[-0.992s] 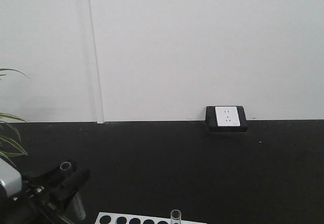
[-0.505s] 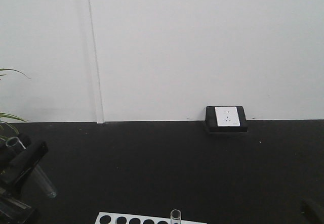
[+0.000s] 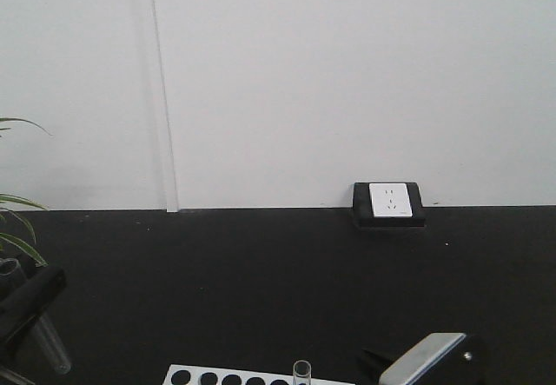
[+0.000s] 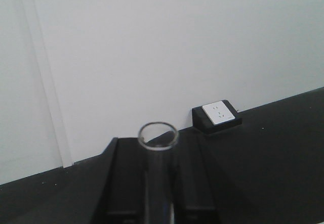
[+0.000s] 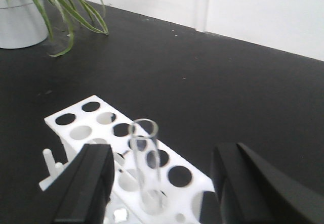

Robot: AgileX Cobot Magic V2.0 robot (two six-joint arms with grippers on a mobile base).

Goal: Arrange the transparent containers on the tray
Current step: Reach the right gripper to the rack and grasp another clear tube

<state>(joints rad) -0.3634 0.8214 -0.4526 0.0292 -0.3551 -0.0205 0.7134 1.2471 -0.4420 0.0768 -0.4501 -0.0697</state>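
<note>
Glass tube (image 4: 155,183) clamped in left jaws | right jaws wide apart, racked tube (image 5: 145,168) ahead

The test tube (image 5: 147,166) looks glossy glass, the rack (image 5: 77,113) smooth white plastic, the tabletop (image 5: 202,82) matt.

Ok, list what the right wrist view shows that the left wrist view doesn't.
Right wrist only: the white rack, a standing tube in it, straddled by the open right gripper, and a potted plant. Left wrist only: the held tube clamped in the left gripper, and a wall socket. Both: black table, white wall.
</note>
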